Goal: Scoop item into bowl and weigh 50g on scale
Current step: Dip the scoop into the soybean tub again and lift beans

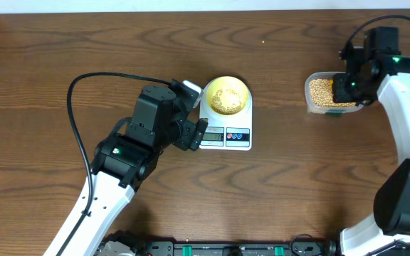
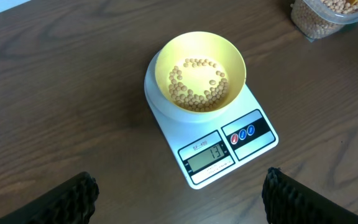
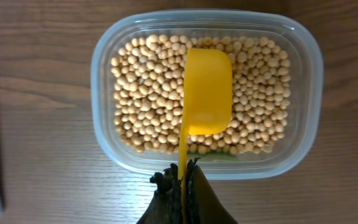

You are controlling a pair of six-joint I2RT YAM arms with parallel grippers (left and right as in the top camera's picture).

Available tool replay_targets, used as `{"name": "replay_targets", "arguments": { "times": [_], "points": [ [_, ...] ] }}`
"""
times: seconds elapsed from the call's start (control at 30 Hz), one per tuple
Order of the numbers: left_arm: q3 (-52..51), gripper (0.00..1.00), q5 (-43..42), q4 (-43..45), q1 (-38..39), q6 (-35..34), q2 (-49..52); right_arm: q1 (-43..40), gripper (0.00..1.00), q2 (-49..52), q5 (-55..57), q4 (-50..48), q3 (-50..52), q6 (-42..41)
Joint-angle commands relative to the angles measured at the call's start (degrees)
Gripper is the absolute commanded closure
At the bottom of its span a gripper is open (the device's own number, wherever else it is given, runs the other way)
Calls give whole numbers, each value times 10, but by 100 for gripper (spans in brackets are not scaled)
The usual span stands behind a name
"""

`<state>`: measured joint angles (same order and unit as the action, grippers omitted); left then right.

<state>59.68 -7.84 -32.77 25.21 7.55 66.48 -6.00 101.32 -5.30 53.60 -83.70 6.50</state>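
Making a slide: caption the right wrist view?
Right claw shut on yellow scoop, poised over clear tub of beans.

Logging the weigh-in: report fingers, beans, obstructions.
Left fingers open, beside scale. Right fingers shut on yellow scoop, over soybean tub. Bowl on scale, few soybeans in, display 13. Nothing between tub and bowl.

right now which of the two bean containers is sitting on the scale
The small pale-yellow bowl, holding a thin layer of beans, sits on the white scale. The clear tub, far fuller, rests on the table.
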Motion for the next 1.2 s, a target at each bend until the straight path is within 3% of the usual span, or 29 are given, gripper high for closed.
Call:
{"name": "replay_targets", "arguments": {
  "times": [0.0, 0.8, 1.17],
  "points": [
    [-1, 14, -5, 0, -1, 2, 2, -23, 99, 6, -94, 2, -8, 18],
    [-1, 14, -5, 1, -1, 2, 2, -100, 99, 37, -231, 21, -8, 30],
    [-1, 13, -5, 0, -1, 2, 2, -185, 99, 37, -379, 32, -8, 30]
  ]
}}
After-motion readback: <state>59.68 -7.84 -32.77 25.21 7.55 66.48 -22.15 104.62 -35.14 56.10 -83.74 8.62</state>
